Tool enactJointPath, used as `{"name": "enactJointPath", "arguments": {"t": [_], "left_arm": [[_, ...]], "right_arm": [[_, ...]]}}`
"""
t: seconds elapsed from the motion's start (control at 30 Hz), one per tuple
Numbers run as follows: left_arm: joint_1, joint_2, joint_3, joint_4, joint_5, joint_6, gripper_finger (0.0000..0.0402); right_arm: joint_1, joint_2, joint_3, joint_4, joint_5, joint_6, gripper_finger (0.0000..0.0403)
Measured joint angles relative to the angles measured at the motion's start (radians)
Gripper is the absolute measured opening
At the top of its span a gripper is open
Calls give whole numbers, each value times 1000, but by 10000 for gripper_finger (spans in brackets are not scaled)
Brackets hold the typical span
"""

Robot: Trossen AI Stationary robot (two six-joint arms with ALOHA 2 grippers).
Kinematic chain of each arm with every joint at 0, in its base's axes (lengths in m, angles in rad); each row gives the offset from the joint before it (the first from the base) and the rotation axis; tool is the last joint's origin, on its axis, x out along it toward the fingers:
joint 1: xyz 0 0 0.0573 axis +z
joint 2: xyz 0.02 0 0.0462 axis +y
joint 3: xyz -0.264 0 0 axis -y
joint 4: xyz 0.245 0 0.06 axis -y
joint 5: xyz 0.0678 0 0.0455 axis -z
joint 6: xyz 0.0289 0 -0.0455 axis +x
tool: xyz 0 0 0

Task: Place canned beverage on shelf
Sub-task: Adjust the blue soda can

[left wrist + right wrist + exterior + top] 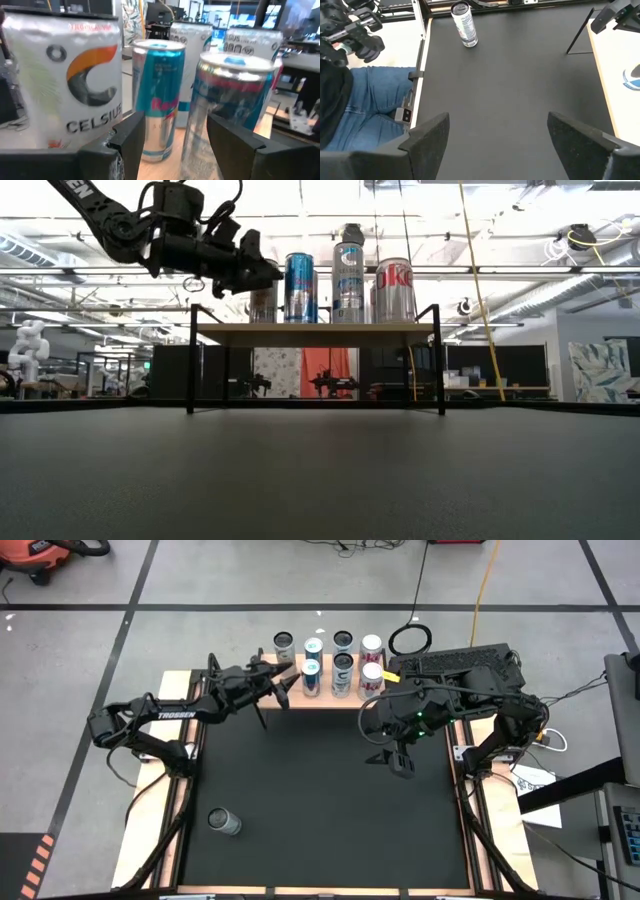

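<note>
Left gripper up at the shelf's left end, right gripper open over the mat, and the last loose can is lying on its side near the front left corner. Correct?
One thing is off: the loose can stands upright on the mat, not on its side; the high view shows its round top. The left gripper is at the left end of the shelf, and the right gripper is open over the mat.

Cans (342,662) crowd the shelf (296,696); open mat (320,800) holds one lone can (223,822)

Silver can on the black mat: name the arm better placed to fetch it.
Probably left: the silver can sits on the left arm's side. The left claw, open at the light-wood shelf, is nearer than the right claw.
</note>
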State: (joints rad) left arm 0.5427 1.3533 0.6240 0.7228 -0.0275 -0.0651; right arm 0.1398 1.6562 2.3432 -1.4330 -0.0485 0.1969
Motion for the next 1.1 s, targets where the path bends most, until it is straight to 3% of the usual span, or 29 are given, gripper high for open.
{"name": "enactJointPath", "arguments": {"t": [0.1,0.6,0.9,1.1], "left_arm": [[0,2,21,-7,44,-8,212],[-3,4,40,-33,33,-8,212],[-102,-7,40,-37,29,21,212],[-176,-7,40,-79,-149,111,212]], "right_arm": [[0,0,0,0,0,-4,318],[0,0,0,-1,0,-3,318],[0,0,0,-1,0,-1,318],[0,0,0,-1,0,2,318]]}}
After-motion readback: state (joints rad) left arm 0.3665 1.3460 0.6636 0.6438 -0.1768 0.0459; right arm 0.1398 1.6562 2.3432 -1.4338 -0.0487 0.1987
